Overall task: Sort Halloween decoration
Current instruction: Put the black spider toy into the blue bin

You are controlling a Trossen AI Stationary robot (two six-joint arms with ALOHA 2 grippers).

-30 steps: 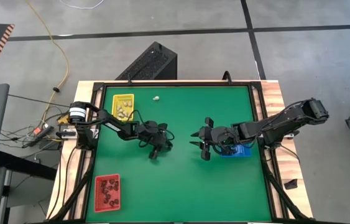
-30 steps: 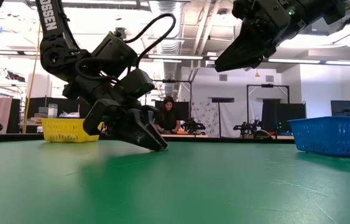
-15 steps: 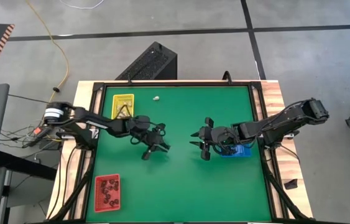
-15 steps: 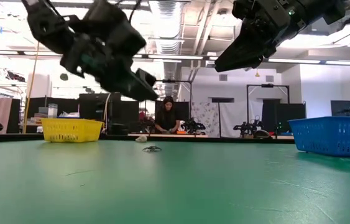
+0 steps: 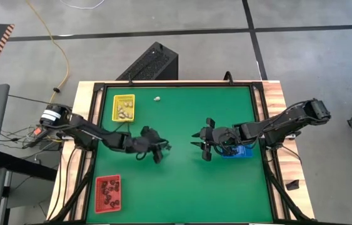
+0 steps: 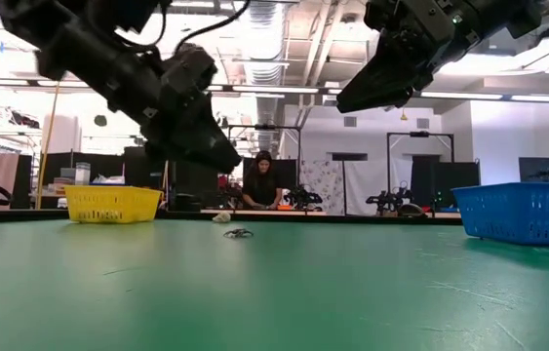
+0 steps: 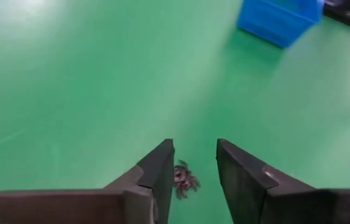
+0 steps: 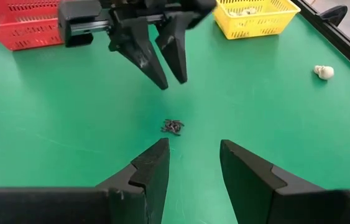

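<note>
A tiny black spider trinket (image 8: 173, 127) lies on the green table (image 5: 182, 187) between the two arms, touched by nothing; it also shows as spider (image 7: 185, 180) and spider (image 6: 239, 233). My left gripper (image 7: 193, 155) hangs above it, open by a narrow gap, fingers slanting down, also seen as left gripper (image 8: 171, 81) and left gripper (image 5: 160, 150). My right gripper (image 8: 193, 149) hovers open, well above the table, right of the spider, also seen as right gripper (image 5: 199, 145). A whitish trinket (image 5: 157, 99) lies near the far edge.
A yellow tray (image 5: 124, 107) with pale trinkets stands at the far left. A red tray (image 5: 107, 192) with dark trinkets stands at the near left. A blue tray (image 5: 246, 152) lies partly under the right arm. A person (image 6: 259, 180) sits in the room behind.
My left gripper has risen from the table, where its fingertips stood a second ago, and has rolled about its own axis. The black spider has stayed on the table at that spot. My right gripper has kept still.
</note>
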